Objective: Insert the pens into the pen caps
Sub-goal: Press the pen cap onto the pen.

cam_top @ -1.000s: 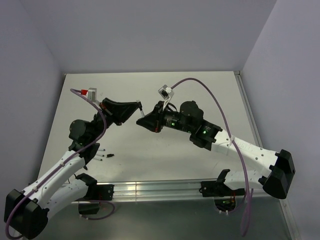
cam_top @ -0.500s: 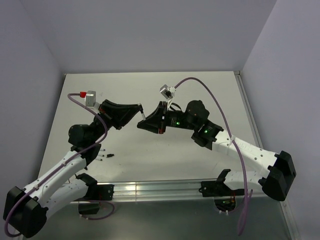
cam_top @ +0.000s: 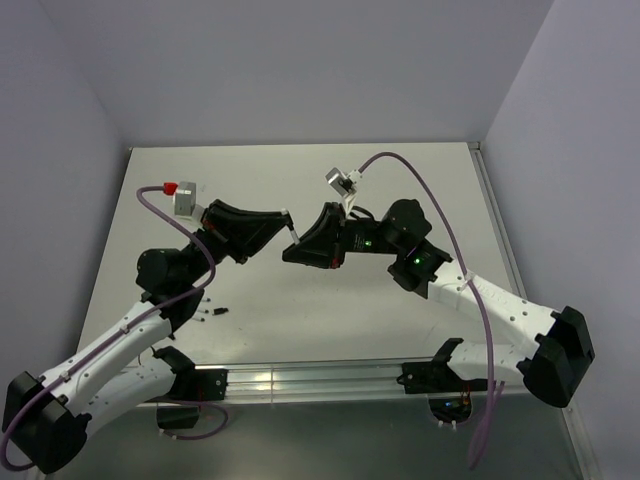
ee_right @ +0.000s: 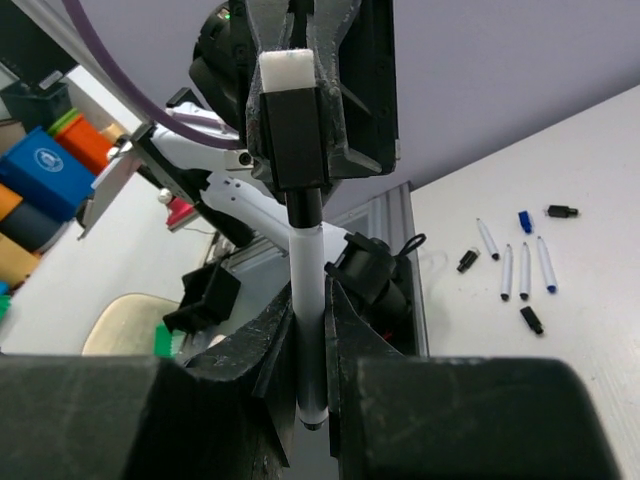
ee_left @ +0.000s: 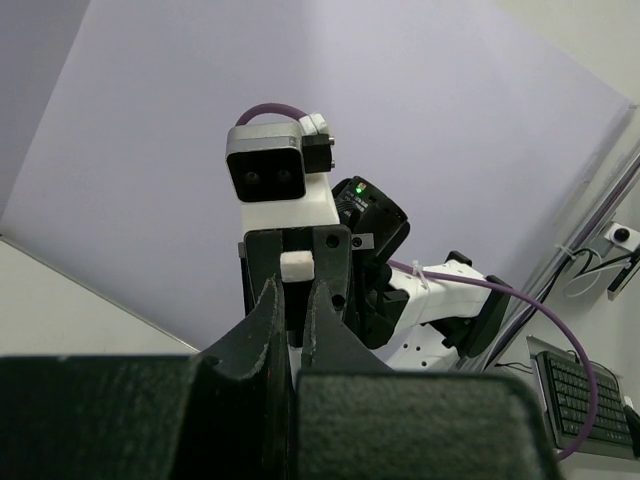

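Grey-violet walls (cam_top: 300,70) close in a pale table (cam_top: 400,190), above which two arms meet in mid-air at the centre of the overhead frame. The right gripper (ee_right: 308,300) pinches a white pen (ee_right: 304,262) by its barrel, which runs up the middle of the wrist view from between the fingers. The pen's dark tip end meets a black pen cap (ee_right: 297,140) with a white end. The left gripper (ee_left: 293,298) clamps that cap, its jaws pressed almost together. How deep the tip sits cannot be told. At the right of the right wrist view, loose pens (ee_right: 524,270), a blue cap (ee_right: 525,220) and black caps (ee_right: 467,260) lie on the table, well apart from both grippers. In the overhead frame, that cluster shows just beside the left arm (cam_top: 150,320), at lower left.
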Controlling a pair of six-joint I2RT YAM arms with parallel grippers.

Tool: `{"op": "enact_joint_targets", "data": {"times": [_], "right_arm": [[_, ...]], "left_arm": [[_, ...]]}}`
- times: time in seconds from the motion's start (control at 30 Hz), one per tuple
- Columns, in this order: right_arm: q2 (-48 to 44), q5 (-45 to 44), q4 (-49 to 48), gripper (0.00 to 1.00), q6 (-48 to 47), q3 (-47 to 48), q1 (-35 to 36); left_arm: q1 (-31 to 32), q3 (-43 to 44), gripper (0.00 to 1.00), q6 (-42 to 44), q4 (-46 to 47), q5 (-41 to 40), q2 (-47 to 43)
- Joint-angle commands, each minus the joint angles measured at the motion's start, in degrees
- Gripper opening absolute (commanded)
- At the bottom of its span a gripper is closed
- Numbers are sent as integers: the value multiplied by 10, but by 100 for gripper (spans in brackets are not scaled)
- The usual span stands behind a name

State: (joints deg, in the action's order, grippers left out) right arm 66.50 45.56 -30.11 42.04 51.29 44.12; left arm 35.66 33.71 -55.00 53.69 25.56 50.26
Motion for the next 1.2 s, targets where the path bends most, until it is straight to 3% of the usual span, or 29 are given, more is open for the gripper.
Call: {"op": "enact_joint_targets", "data": {"times": [0.0, 0.23, 0.57, 1.0, 1.17], "right_arm": [[-43, -135, -65, 0, -26, 50, -27], [-65, -244, 101, 0, -117, 98, -20], [-55, -363, 202, 0, -194, 140, 22], [-81, -363, 204, 0, -211, 130, 36], [-88, -322, 189, 0, -207, 124, 36]], "left_arm": [[36, -6, 0, 35, -129, 140, -9], [52, 22, 0, 60, -254, 80, -23], [104, 60, 0, 80, -344, -20, -7], [109, 90, 0, 111, -407, -85, -41], [109, 106, 14, 123, -427, -104, -49]]}}
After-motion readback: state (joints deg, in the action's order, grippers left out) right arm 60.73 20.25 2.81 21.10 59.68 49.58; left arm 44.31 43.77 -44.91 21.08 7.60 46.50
